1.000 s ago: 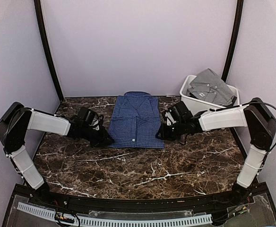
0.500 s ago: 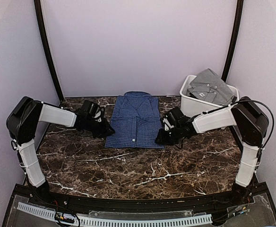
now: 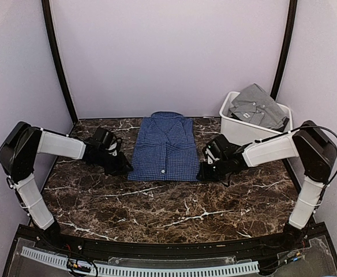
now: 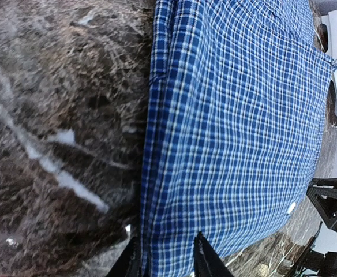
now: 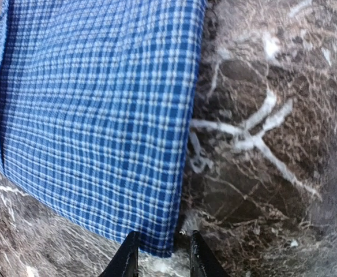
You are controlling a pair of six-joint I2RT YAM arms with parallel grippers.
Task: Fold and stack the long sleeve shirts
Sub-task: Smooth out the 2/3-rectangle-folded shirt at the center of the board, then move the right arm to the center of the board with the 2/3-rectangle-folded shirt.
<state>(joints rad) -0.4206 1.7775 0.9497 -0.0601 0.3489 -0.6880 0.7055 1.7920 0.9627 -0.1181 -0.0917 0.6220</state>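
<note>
Between parted left fingers (image 4: 203, 261) and right fingers (image 5: 128, 259), the navy-blue shirt (image 3: 165, 147) lies folded; the grey shirt (image 3: 258, 104) sits in the white bin (image 3: 232, 127), unstacked.

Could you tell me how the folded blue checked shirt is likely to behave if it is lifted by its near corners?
The blue checked shirt is thin layered cloth lying flat, so it would probably sag and partly unfold. It looks light for its spread. On the smooth marbled table, a push would likely wrinkle it.
</note>
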